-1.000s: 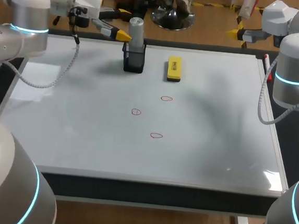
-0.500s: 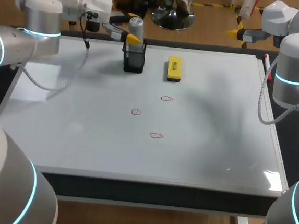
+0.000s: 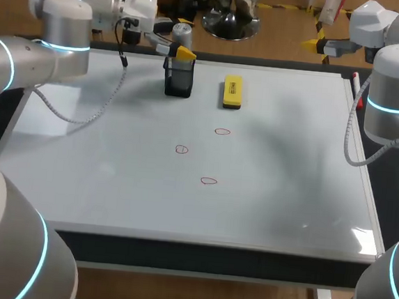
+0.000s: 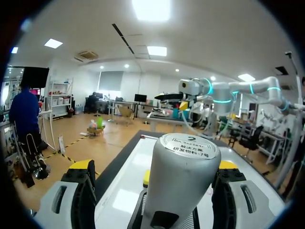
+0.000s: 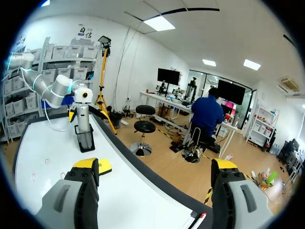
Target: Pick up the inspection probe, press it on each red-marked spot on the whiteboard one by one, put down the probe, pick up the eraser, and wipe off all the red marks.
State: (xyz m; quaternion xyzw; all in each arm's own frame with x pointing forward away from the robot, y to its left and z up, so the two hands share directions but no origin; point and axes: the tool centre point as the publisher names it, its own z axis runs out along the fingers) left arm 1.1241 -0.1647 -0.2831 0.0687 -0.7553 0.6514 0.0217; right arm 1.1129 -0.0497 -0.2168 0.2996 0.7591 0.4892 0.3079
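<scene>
The silver inspection probe (image 3: pixel 182 35) stands upright in a black holder (image 3: pixel 179 79) at the back of the whiteboard (image 3: pixel 112 184). My left gripper (image 3: pixel 178 47) is open around the probe's top. In the left wrist view the probe (image 4: pixel 180 181) stands between the yellow-tipped fingers (image 4: pixel 80 177), with a gap on one side. The yellow eraser (image 3: pixel 232 91) lies to the right of the holder. Three red marks (image 3: pixel 221 131), (image 3: pixel 181 148), (image 3: pixel 209 180) sit mid-board. My right gripper (image 3: pixel 314 42) is open and empty beyond the back right corner; its wrist view shows the gripper (image 5: pixel 155 174), the probe (image 5: pixel 82 114) and the eraser (image 5: pixel 103 166).
A red marker pen (image 3: pixel 358 90) lies along the whiteboard's right edge. A cable (image 3: pixel 84 108) from my left arm hangs over the board's back left part. The board's near edge meets a dark table rim (image 3: pixel 204 256).
My left gripper has slid to the right along the back edge, and its open fingers now flank the probe's top. The right arm has stayed still.
</scene>
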